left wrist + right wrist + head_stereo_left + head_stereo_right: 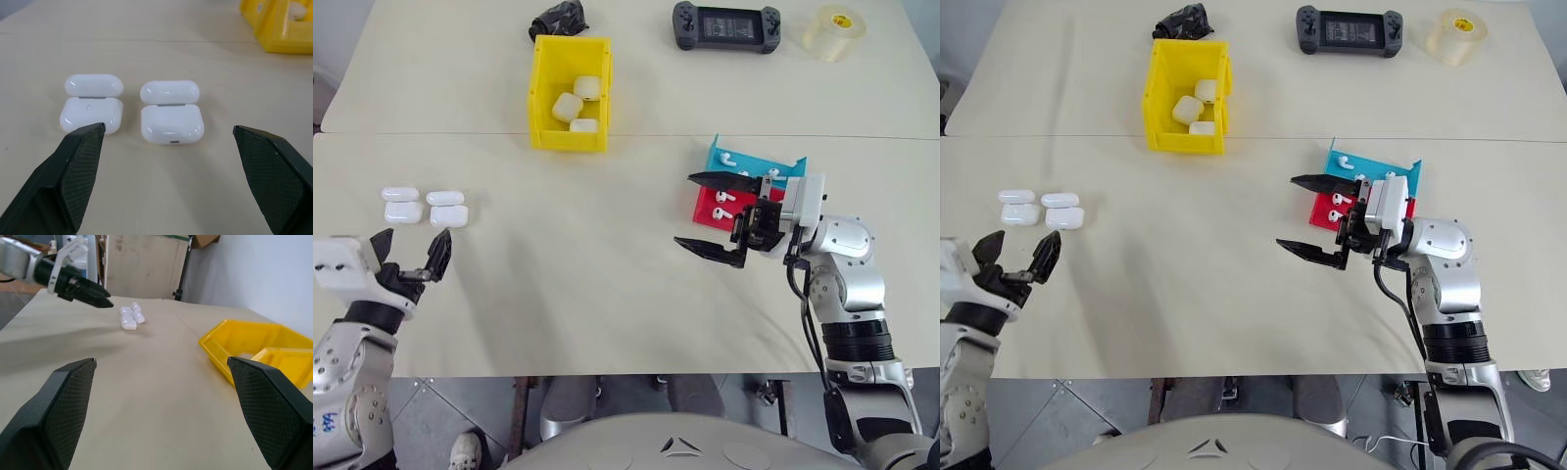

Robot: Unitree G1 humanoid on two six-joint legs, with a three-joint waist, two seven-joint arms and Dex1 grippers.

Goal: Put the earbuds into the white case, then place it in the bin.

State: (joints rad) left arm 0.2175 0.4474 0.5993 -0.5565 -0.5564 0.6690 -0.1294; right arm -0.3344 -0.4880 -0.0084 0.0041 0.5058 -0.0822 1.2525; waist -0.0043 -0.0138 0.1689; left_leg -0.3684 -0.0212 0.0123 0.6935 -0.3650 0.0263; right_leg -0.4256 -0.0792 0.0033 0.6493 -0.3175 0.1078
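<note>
Left gripper [411, 257] is hovering, jaws apart, just short of two white cases [423, 207] lying lids open. Bin [570, 95] is sitting farther back, already holding cases. Right gripper [713, 215] is hanging wide open beside earbuds [722, 197] on the trays [783, 163]. Risk: cases close together, so closing could nudge the neighbour.

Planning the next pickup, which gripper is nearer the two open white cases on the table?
Left. The left gripper sits just below the open glossy white earbud cases; the right gripper is far across the table beside the trays.
</note>
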